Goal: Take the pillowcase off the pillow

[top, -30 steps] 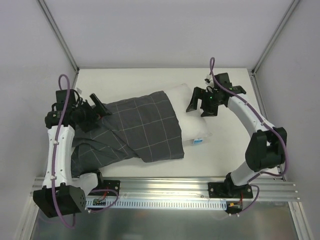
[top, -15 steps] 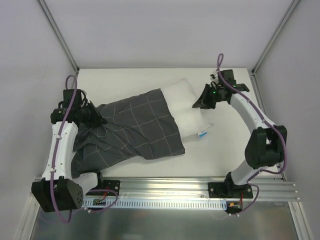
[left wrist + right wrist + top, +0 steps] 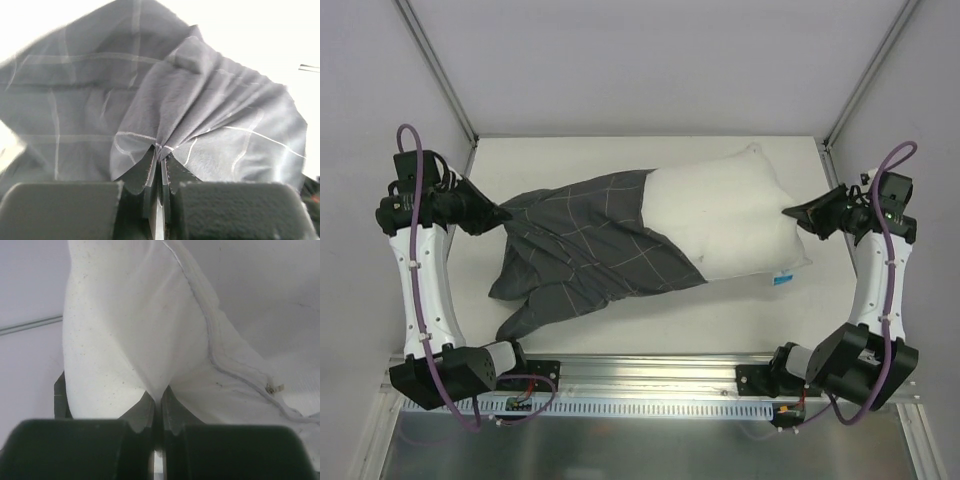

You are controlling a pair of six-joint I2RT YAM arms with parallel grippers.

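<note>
Left gripper point(image 3: 160, 152) stands clamped on a gathered pinch of the pillowcase point(image 3: 590, 250) at its far-left end, and right gripper point(image 3: 160, 396) is clamped on the middle of the pillow's end at the far right. Between the two, the bundle is stretched across the tabletop point(image 3: 620, 160). The pillow's right portion is bare, with its small label point(image 3: 781, 281) at the near edge, while its left portion sits inside the cover, whose slack tail sags towards the near-left. Assessment: the step in hand is the pull-apart. It is best done with both grips kept firm and the arms drawn straight away from each other along the pillow's length, steadily, since each pinch is thin and a jerk could slip it. The cover's open edge lies slantwise over the plump middle and may bind there. Compared with a second ago, both grippers then stood open near the bundle's ends; they have since closed and moved wide apart, noticeably more white pillow is exposed, and the label has shifted rightwards
</note>
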